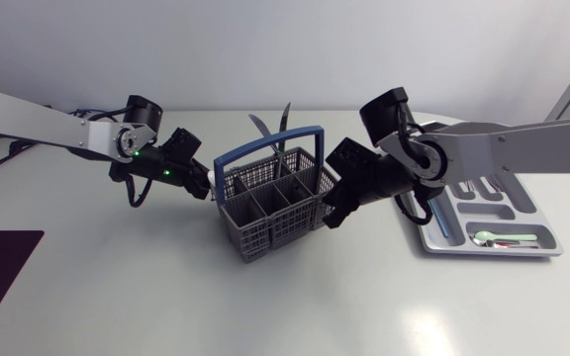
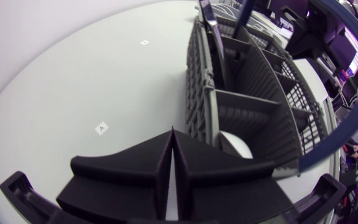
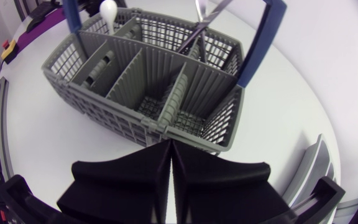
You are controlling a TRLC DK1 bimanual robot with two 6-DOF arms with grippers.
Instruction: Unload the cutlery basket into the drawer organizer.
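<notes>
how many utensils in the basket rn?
3: a metal piece and a second metal piece, crossed at the back of the basket; a white piece in the corner by the left pincer. More may hide lower down.

left gripper (image 2: 173, 142) | jaws pressed together | just beside cutlery basket (image 2: 247, 81)
</notes>
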